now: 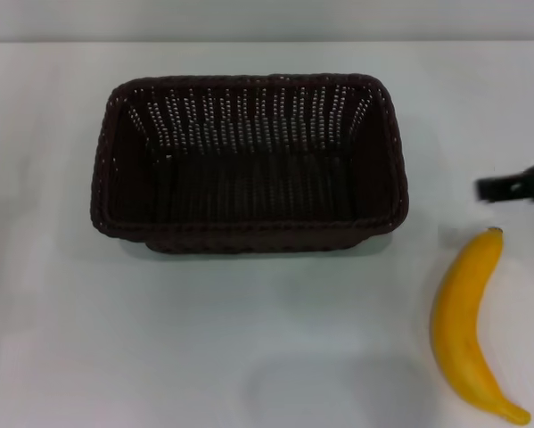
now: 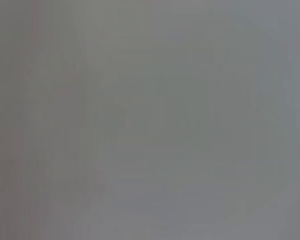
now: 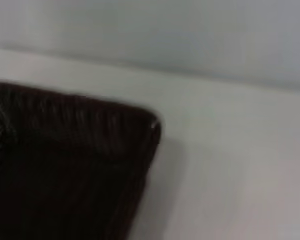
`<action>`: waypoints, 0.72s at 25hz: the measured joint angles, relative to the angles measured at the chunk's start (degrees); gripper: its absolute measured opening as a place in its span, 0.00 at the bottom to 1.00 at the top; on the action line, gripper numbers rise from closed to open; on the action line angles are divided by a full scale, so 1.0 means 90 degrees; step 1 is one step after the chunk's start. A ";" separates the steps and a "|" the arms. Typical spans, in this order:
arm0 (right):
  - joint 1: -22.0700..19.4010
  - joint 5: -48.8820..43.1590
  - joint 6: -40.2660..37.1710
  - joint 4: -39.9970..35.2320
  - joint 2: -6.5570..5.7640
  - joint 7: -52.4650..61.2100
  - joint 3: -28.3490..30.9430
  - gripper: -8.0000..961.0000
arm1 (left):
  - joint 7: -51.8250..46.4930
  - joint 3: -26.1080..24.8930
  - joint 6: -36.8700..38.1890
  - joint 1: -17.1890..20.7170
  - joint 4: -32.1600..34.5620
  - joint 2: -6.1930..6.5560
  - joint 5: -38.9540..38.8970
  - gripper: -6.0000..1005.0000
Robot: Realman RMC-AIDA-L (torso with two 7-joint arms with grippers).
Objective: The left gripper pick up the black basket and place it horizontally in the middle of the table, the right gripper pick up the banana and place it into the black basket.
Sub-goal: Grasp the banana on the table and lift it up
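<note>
We find no text, label, brand, number or sign that can be read in any of the views. The dark brown-black rectangular woven wicker basket (image 1: 249, 165), the curved smooth yellow banana (image 1: 467, 330) at the near right and the plain flat white tabletop (image 1: 204, 339) all bear no markings that we can make out. The left wrist view gives us only a featureless grey field.

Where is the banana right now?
In the head view the banana lies on the white table at the robot's right, outside the black basket, just below the right gripper.
</note>
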 joint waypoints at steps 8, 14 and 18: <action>0.1114 -0.0637 0.1145 -0.0037 0.0030 0.3258 -0.1507 0.88 | 0.0397 -0.0004 0.0039 -0.0199 0.0008 0.0001 -0.0166 0.69; 0.1409 -0.0791 0.1432 -0.0212 0.0053 0.4785 -0.2700 0.88 | 0.0401 -0.0004 0.0063 -0.0236 0.0030 0.0058 -0.0242 0.69; 0.1411 -0.0860 0.1502 -0.0345 0.0060 0.5058 -0.2985 0.88 | 0.0402 0.0009 0.0063 -0.0272 -0.0008 0.0109 -0.0244 0.69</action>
